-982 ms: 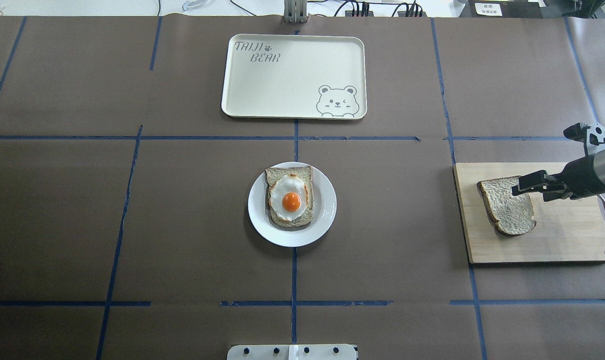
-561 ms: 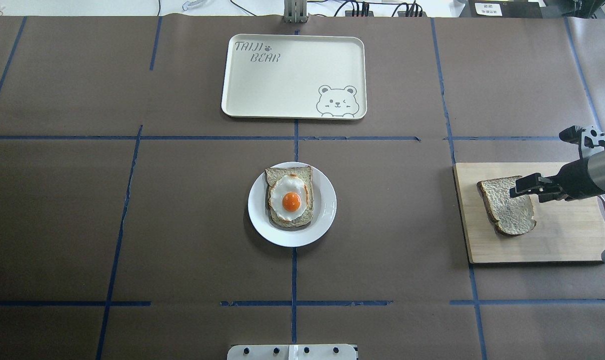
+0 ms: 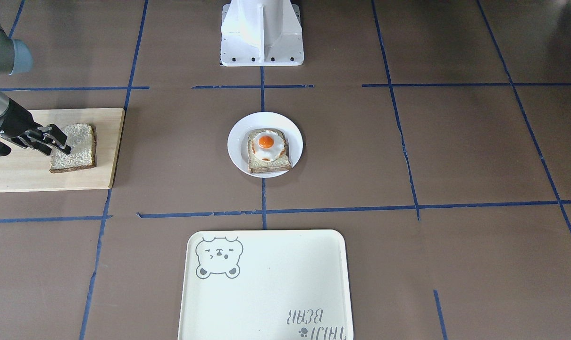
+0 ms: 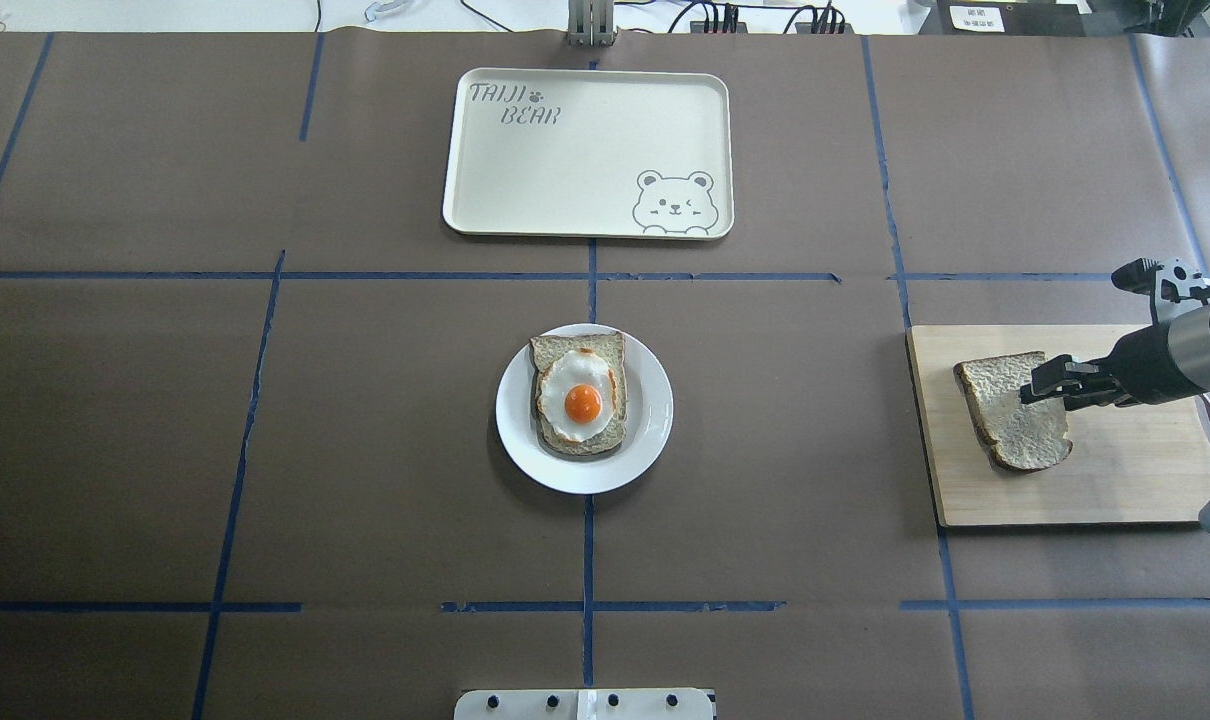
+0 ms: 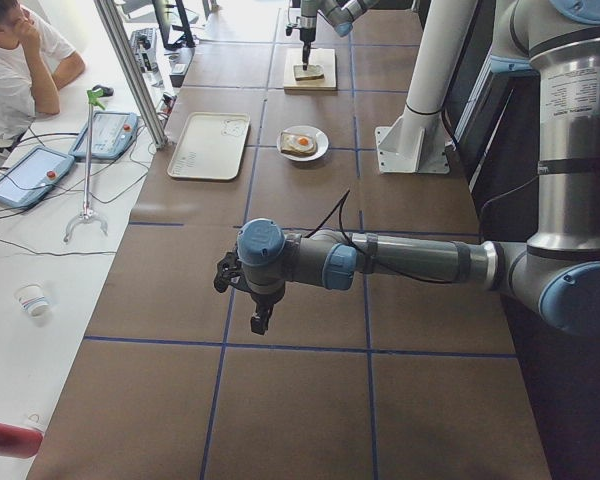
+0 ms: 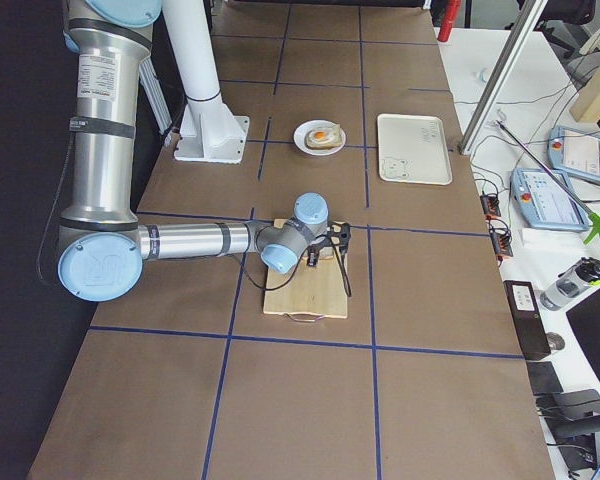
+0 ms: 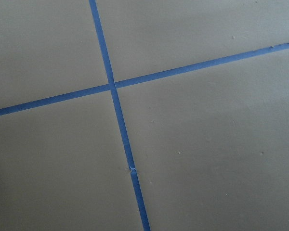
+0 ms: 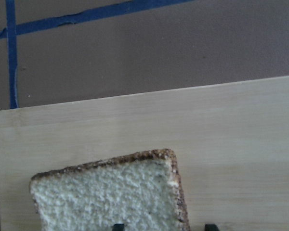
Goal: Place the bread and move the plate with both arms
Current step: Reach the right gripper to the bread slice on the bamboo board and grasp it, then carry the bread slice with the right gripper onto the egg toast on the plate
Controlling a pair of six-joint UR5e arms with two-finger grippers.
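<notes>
The bread (image 4: 1010, 420) is a plain slice lying flat on a wooden cutting board (image 4: 1135, 470) at the table's right end. My right gripper (image 4: 1040, 385) hangs open low over the slice's corner. In the right wrist view one of its fingertips (image 8: 118, 226) is over the bread (image 8: 106, 197) and the other is just past the crust. The plate (image 4: 650, 420) sits at the table's centre and carries another slice topped with a fried egg (image 4: 582, 395). My left gripper (image 5: 258, 322) shows only in the exterior left view, above bare table. I cannot tell whether it is open or shut.
A cream rectangular tray (image 4: 585, 150) with a bear drawing lies beyond the plate at the far side. The robot's white base (image 3: 262, 33) stands on the near side of the plate. A person (image 5: 20, 60) sits at a side table with tablets.
My right gripper has sunk lower and a little nearer over the bread's corner. The bread, the plate and the tray have not moved.
</notes>
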